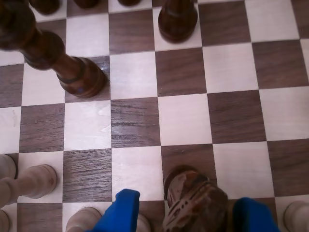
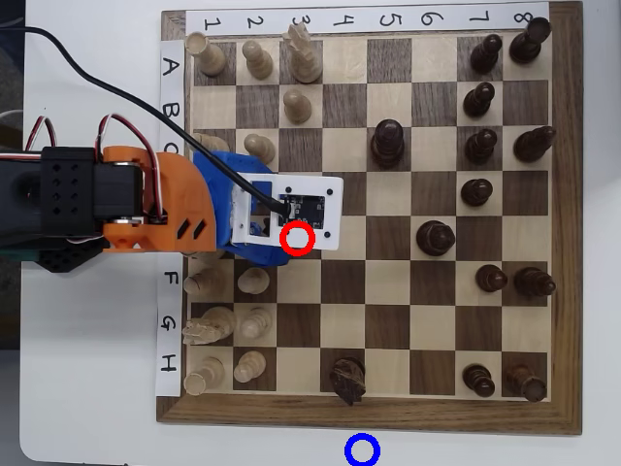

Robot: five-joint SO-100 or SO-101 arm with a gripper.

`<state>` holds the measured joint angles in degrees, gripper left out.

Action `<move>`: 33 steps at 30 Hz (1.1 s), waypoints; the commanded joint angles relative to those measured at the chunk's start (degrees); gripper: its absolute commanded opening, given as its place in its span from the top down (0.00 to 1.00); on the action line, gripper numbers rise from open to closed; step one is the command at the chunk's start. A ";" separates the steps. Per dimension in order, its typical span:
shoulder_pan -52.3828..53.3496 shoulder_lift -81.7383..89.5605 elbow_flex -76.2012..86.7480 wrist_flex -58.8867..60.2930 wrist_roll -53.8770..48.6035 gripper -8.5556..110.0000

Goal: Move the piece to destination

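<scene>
Overhead view, I count 1 board (image 2: pixel 568 223). Dark pieces (image 2: pixel 435 236): 13 in plain sight. Pale pieces (image 2: pixel 297 105): 11 showing, maybe more hidden under my arm, can't tell. Rings: 2 total, 1 red ring (image 2: pixel 284 239) and 1 blue ring (image 2: pixel 349 450). Label strips: 2, i.e. 1 number strip (image 2: pixel 359 20) w/ 8 digits and 1 letter strip (image 2: pixel 169 320) running A to H, some letters covered.
</scene>
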<state>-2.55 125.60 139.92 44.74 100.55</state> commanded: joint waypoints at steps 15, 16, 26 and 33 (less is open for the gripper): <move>2.46 -0.35 0.00 -4.83 17.31 0.79; 2.64 -0.35 0.09 -4.83 17.05 0.79; 3.16 -0.26 0.00 -3.34 17.49 0.87; 2.99 -0.44 0.00 -2.20 17.84 0.93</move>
<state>-0.53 125.24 140.27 43.15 100.55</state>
